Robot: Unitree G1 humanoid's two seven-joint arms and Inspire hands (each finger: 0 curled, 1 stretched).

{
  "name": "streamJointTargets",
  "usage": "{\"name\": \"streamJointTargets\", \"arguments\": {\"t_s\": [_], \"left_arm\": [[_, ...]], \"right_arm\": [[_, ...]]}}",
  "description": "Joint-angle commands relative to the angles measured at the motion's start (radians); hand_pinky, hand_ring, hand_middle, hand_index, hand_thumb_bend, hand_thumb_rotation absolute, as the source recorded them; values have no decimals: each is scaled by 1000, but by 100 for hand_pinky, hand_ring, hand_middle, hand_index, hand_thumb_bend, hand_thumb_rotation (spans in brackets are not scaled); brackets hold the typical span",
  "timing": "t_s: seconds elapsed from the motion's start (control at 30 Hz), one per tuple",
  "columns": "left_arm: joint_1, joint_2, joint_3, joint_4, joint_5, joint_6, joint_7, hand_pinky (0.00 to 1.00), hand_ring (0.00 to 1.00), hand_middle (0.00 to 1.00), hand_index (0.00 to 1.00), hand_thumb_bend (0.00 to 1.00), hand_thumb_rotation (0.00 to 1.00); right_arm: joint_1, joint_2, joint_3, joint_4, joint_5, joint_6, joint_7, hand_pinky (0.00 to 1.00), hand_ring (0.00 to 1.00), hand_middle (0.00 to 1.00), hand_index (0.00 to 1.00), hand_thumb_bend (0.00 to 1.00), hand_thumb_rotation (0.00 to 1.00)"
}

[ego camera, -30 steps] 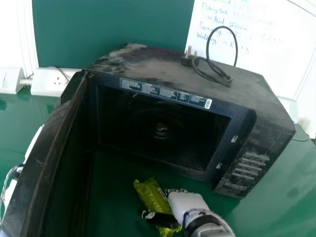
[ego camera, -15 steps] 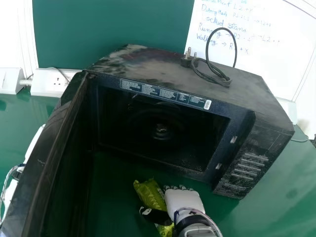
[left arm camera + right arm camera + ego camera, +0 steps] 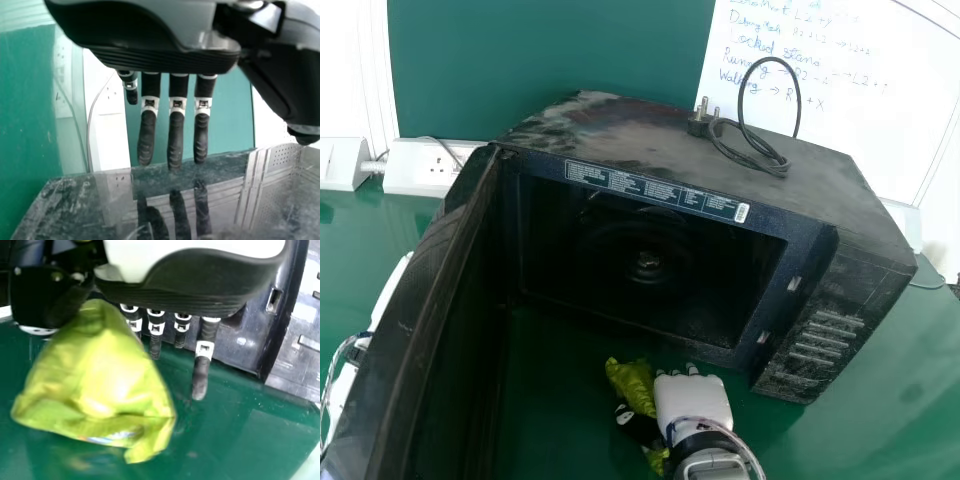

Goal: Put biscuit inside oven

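CHANGE: our right hand (image 3: 694, 405) turns, biscuit packet (image 3: 634, 386) swings with it | FINGERS: right thumb pinching packet; left hand (image 3: 165, 56) fingers straight | PACKET: outside oven (image 3: 810, 195), short of its front bottom edge | grip likely good; we lift next

A green table (image 3: 880, 420) carries a dark, open oven (image 3: 820, 185).

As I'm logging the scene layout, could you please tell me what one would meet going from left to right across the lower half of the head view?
Oven door, biscuit packet, right hand, oven's buttons.
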Motion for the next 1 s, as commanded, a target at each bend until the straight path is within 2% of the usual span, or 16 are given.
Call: {"name": "streamJointTargets", "arguments": {"t_s": [0.0, 0.1, 0.37, 0.43, 0.57, 0.63, 0.77, 0.9, 0.93, 0.97], "left_arm": [[-3, -1, 1, 8, -11, -14, -5, 31, 35, 43, 49, 52, 7], [-3, -1, 1, 7, -6, -12, 1, 31, 35, 43, 49, 52, 7], [5, -3, -1, -15, -5, 6, 13, 31, 35, 42, 49, 52, 7], [7, -2, -2, -19, -4, 9, 14, 31, 35, 42, 49, 52, 7], [7, 0, -1, -16, 3, 5, 20, 31, 35, 43, 49, 52, 7], [5, 0, -1, -14, -1, 7, 18, 31, 36, 43, 49, 52, 7], [2, 1, -2, -9, -2, 6, 14, 31, 35, 43, 49, 52, 7], [2, -1, -2, -11, -9, 12, 9, 31, 35, 43, 49, 52, 7], [2, -3, -1, -14, -13, 18, 7, 31, 35, 42, 49, 52, 7], [2, -3, 0, -14, -17, 20, 5, 31, 35, 42, 49, 52, 7]], "right_arm": [[56, -8, -9, 39, 7, -11, 52, 16, 23, 47, 71, 56, 0], [57, -11, -10, 32, 6, -19, 52, 13, 20, 47, 75, 55, 0], [67, -13, -22, -12, 49, -38, 27, 10, 17, 47, 70, 56, 0], [67, -11, -27, -26, 55, -40, 20, 9, 17, 47, 71, 56, 0], [72, -2, -46, -63, 95, -36, -9, 10, 18, 47, 70, 56, 0], [71, 1, -58, -86, 115, -36, -21, 12, 22, 47, 69, 56, 0], [65, -9, -91, -116, 178, -39, -83, 8, 15, 47, 67, 56, 0], [27, -6, -119, -125, 197, -35, -88, 8, 17, 47, 66, 56, 0], [18, -5, -125, -126, 204, -35, -97, 8, 17, 47, 58, 54, 0], [11, -4, -131, -127, 211, -34, -107, 9, 17, 47, 54, 54, 0]]}}
